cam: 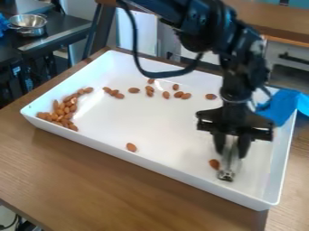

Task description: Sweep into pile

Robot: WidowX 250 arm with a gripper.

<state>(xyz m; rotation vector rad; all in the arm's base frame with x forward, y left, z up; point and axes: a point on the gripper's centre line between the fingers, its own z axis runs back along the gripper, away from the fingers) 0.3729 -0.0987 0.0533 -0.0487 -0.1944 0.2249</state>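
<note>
Almonds (62,113) occupy a shallow white tray (114,143) on a wooden worktop (111,180) — a crowded cluster at the view's left end, a loose row toward the far side, one by the near wall. The end effector (230,155), over the right part, grips a silvery metal tool (226,175) — its tip beside another nut (214,164). Blue material (278,107) drapes the far-right edge.

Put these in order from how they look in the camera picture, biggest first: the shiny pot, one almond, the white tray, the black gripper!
1. White tray
2. Black gripper
3. Shiny pot, though it's farther away, so it may look smaller than it is
4. Almond
</note>
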